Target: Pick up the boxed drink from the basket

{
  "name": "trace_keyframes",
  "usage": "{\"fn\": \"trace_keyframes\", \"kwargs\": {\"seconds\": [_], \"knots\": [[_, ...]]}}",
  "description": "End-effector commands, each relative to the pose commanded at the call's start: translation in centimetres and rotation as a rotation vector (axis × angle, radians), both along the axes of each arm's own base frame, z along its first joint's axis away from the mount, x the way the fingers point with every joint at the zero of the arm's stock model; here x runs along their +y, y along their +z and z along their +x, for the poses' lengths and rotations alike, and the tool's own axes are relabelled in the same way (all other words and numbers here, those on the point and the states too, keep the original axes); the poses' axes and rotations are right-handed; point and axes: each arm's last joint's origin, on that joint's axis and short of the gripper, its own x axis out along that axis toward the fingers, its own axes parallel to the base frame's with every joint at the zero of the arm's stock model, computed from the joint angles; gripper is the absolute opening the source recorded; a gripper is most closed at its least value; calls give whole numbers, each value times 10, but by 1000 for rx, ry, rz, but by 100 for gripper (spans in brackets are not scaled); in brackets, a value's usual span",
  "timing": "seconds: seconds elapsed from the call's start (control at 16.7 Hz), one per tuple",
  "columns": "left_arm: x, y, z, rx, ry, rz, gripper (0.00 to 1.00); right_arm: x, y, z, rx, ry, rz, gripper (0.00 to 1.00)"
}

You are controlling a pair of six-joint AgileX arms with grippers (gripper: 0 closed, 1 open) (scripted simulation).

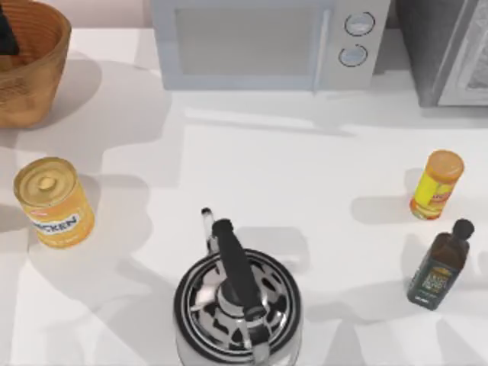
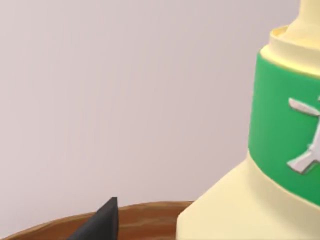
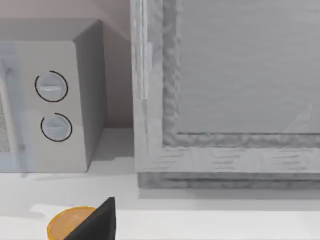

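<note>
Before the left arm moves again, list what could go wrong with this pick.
1. In the left wrist view the boxed drink stands close beside one dark fingertip, above the basket rim. A closing or sideways move might tip it.
2. From the top view, the basket sits at the table's far left corner, partly out of frame, so a nudge could go unnoticed.

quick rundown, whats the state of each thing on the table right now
basket: upright at the table's far left corner, a dark gripper part over it
boxed drink: upright, close before the left wrist camera, above the basket rim
yellow can: standing upright
kettle: upright, lid on
orange bottle: upright, capped
dark bottle: upright, capped
microwave: door closed
</note>
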Motion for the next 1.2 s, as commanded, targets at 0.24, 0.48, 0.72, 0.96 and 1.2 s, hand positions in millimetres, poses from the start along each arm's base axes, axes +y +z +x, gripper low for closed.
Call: {"fn": "trace_keyframes", "kwargs": {"seconds": [0.24,0.48,0.72,0.96,1.2], "knots": [[0,0,0,0,0,0,62,0,0,0,0,0,0,100],[0,0,0,0,0,0,32,0,0,0,0,0,0,100],[0,0,0,0,0,0,2,0,0,0,0,0,0,100],[0,0,0,0,0,0,0,0,0,0,0,0,0,100],[0,0,0,0,0,0,0,0,0,0,0,0,0,100]]}}
